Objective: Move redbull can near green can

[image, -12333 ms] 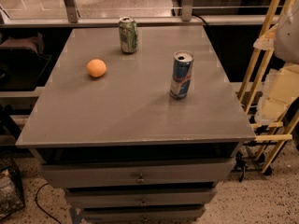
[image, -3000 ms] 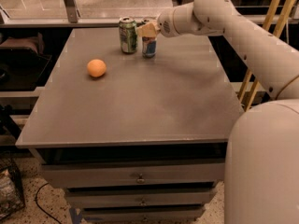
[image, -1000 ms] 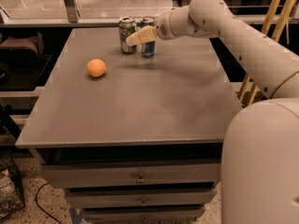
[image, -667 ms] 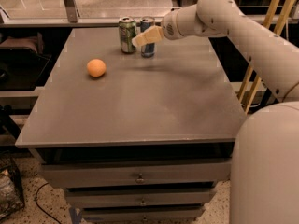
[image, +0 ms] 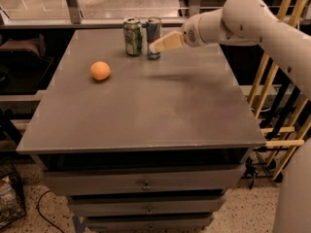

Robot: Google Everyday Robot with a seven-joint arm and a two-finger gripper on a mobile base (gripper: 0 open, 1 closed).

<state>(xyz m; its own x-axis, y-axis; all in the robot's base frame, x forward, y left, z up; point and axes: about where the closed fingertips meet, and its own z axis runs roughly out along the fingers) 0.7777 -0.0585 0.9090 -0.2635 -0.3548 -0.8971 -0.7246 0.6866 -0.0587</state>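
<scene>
The claw (image: pixel 156 46) is over the far part of the grey surface (image: pixel 146 108). It reaches in from the right at the end of a white arm (image: pixel 243 18). Its tan tip lies in front of the lower part of the redbull can (image: pixel 153 29). The claw is not clamped on the can, but I cannot tell if it is apart or together, because only one tan wedge shape is visible.

The redbull can stands upright on the surface, directly behind the tip of the claw. The green can (image: pixel 132 37) stands upright just to the left of it, on the side away from the claw. The two cans are very close, but they do not touch. An orange (image: pixel 100 71) lies on the surface well apart from the claw, to its left and nearer to the camera.

Below the surface there are drawers (image: pixel 146 183). Behind the arm, at the right side, stand light wooden rails (image: pixel 287 81).
</scene>
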